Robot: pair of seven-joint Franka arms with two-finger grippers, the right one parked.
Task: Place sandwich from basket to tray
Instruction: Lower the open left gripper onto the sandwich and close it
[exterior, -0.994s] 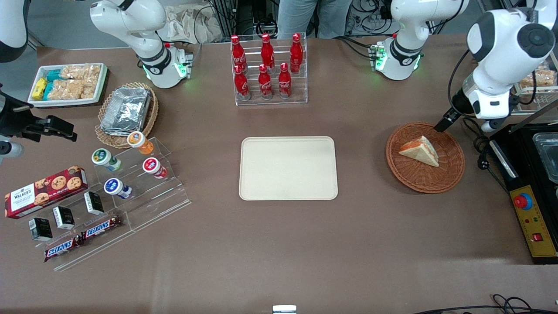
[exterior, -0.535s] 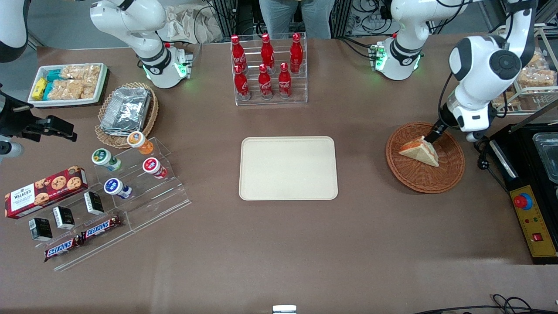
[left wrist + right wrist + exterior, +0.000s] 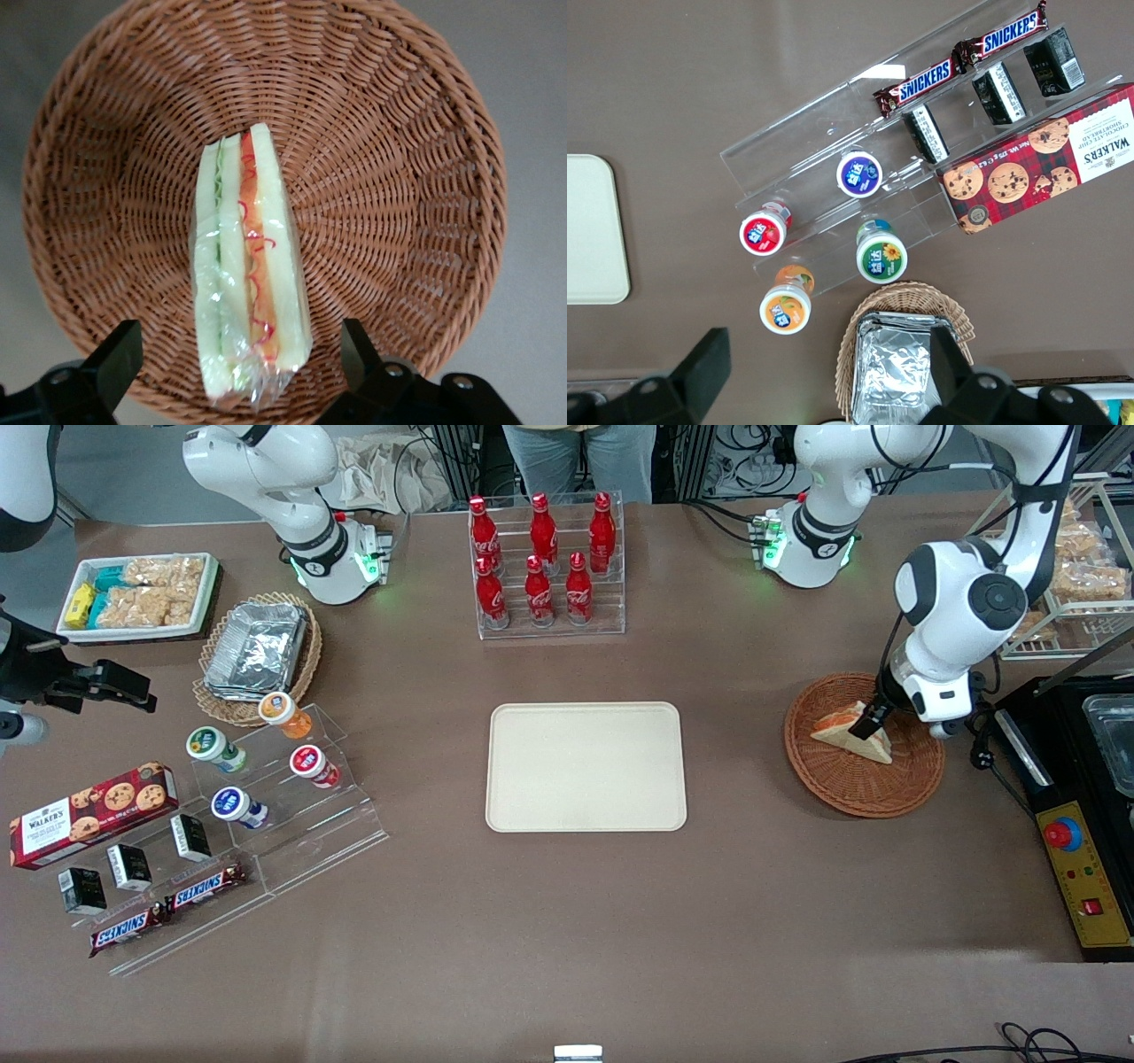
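Gripper [image 3: 239,372] poised over the sandwich [image 3: 251,266], fingers spread wide and holding nothing.

The sandwich stands on edge in the basket [image 3: 407,177], directly below the gripper, one finger on each flat bread side and its long axis running between them. The tray [image 3: 586,766] lies bare in the middle of the table.

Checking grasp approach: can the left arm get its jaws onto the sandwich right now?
Probably yes. The gripper hangs just above the sandwich in the basket, jaws open on either side, nothing covering it.
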